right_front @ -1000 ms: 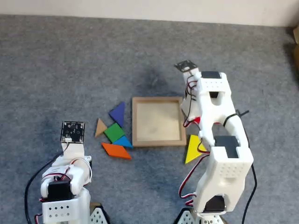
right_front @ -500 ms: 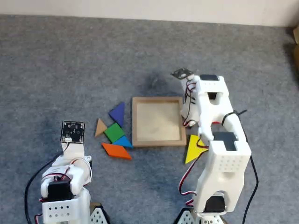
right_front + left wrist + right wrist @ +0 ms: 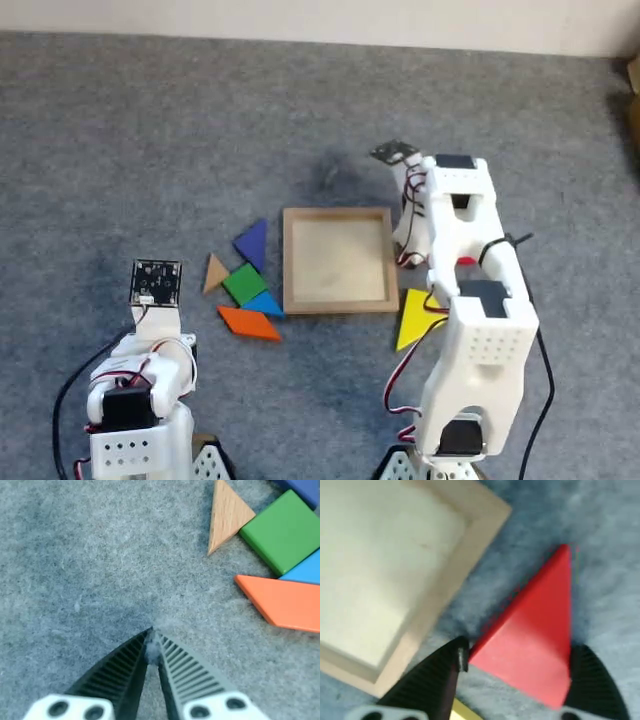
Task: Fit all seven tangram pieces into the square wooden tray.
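Just outside tray [image 3: 337, 306] corner, on carpet [image 3: 150, 130]: red triangle [image 3: 530, 635], right pincer [image 3: 518, 652] spread astride it; left pincer [image 3: 152, 645] clenched.

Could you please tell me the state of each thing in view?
wooden tray: empty
red triangle: outside the tray, beside its rim
yellow triangle: outside the tray
dark blue triangle: outside the tray
tan triangle: outside the tray
green square: outside the tray
light blue triangle: outside the tray
orange parallelogram: outside the tray
left end effector: shut, empty
right end effector: open, straddling red triangle
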`<state>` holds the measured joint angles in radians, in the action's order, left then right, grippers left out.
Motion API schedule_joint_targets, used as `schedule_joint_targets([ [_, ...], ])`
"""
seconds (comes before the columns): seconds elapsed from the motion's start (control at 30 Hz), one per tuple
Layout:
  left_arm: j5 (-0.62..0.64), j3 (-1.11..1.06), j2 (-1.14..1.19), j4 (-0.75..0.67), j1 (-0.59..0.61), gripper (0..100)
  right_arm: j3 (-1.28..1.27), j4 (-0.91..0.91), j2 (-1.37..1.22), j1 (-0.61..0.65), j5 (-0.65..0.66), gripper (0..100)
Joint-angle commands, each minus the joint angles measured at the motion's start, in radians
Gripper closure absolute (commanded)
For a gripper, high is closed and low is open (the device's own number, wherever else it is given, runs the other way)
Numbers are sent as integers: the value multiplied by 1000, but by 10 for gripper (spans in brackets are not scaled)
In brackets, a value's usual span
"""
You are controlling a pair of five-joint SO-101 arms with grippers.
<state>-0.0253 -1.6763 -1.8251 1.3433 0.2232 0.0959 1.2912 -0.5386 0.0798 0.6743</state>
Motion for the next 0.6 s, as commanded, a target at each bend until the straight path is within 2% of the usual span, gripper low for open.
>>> schedule_joint_targets([
  [0.0, -5, -19, -12, 0, -15, 995, 4, 10, -10, -7, 17, 820],
  [0.13, -5, -19, -12, 0, -15, 995, 16, 18, -4, -7, 17, 861],
  [0.37, -5, -19, -12, 0, -15, 995, 179, 219, 79, -4, 11, 861],
  [0.57, -5, -19, -12, 0, -15, 995, 255, 311, 102, 10, 8, 863],
])
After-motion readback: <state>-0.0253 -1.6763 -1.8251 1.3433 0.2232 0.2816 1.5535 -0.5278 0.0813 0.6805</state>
